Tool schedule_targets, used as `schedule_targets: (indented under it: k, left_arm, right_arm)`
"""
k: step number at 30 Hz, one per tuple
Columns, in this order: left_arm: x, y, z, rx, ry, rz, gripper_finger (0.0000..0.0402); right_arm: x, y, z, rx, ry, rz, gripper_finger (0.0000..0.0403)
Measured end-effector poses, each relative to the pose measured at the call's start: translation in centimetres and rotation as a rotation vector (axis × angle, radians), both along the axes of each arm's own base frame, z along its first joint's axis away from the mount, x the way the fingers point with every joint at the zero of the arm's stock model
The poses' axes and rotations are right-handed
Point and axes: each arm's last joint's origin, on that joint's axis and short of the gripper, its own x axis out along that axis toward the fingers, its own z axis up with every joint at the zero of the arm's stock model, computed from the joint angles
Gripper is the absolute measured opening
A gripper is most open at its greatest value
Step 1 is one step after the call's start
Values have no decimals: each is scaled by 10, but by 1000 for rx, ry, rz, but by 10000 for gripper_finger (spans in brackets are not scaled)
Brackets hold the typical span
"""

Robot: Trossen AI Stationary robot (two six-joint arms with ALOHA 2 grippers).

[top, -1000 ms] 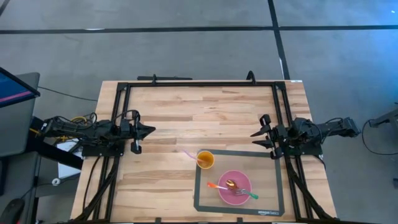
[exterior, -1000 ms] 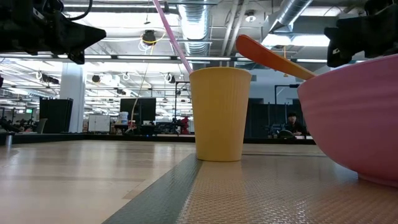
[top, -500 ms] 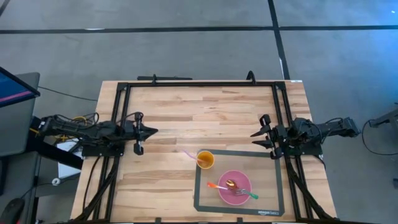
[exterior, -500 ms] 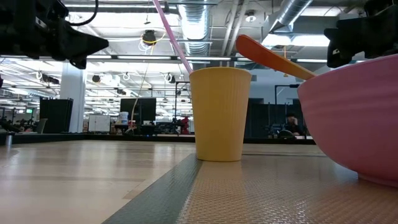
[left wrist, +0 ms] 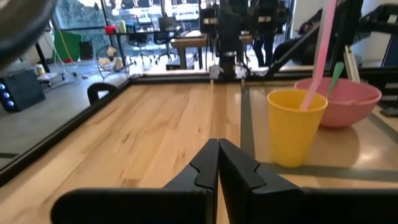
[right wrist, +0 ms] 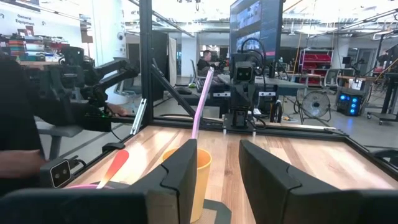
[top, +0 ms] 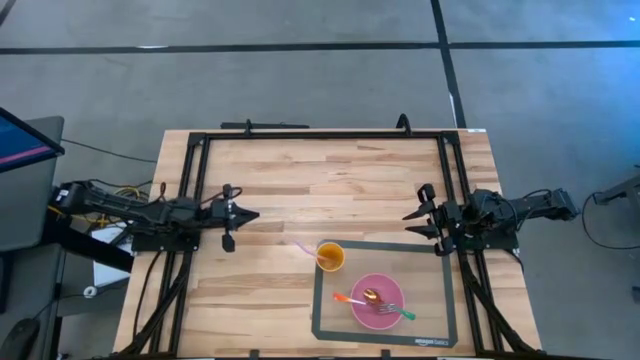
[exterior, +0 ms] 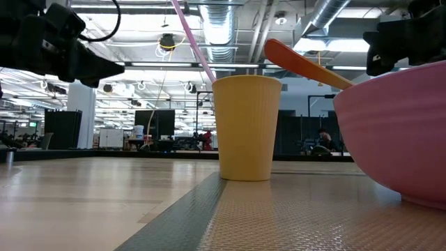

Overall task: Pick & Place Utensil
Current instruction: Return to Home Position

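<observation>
A pink bowl (top: 377, 300) stands on a grey mat (top: 440, 330) at the near right. An orange-handled spoon (top: 346, 298) and a green-handled fork (top: 399, 313) lie in the bowl, their handles resting over its rim. Behind the bowl a yellow cup (top: 331, 256) holds a pink straw (left wrist: 320, 50). My left gripper (top: 254, 214) hovers shut at the table's left, pointing level toward the right arm. My right gripper (top: 412, 213) stands open at the right edge, also level, with nothing between its fingers (right wrist: 180, 171).
A black frame (top: 320, 133) runs around the wooden tabletop. Bare wood lies between the two grippers and across the far half. The spoon's orange handle (exterior: 300, 63) sticks out above the bowl's rim (exterior: 390, 77) toward the cup (exterior: 247, 127).
My left gripper has reached out from the left edge toward the table's middle and dipped a little, staying shut. The cup, bowl and utensils have not moved.
</observation>
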Motion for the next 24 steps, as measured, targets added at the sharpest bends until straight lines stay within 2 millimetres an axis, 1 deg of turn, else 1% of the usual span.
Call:
schedule_targets:
  k: [9, 15, 17, 19, 22, 24]
  left_arm:
    - [6, -1, -8, 15, 81, 0, 12]
    - [8, -2, -9, -90, 85, -6, 12]
    - [7, -1, -6, -62, 56, 26, 12]
    - [7, 1, -5, -33, 49, 97, 12]
    - [5, 5, -4, -68, 32, 203, 12]
    - [5, 5, -4, -91, 25, 208, 12]
  right_arm:
    - [0, 0, 0, 0, 0, 0, 113]
    - [0, 0, 0, 0, 0, 0, 113]
    - [0, 0, 0, 0, 0, 0, 113]
    - [0, 0, 0, 0, 0, 0, 113]
    - [0, 0, 0, 0, 0, 0, 113]
    - [0, 0, 0, 0, 1, 0, 113]
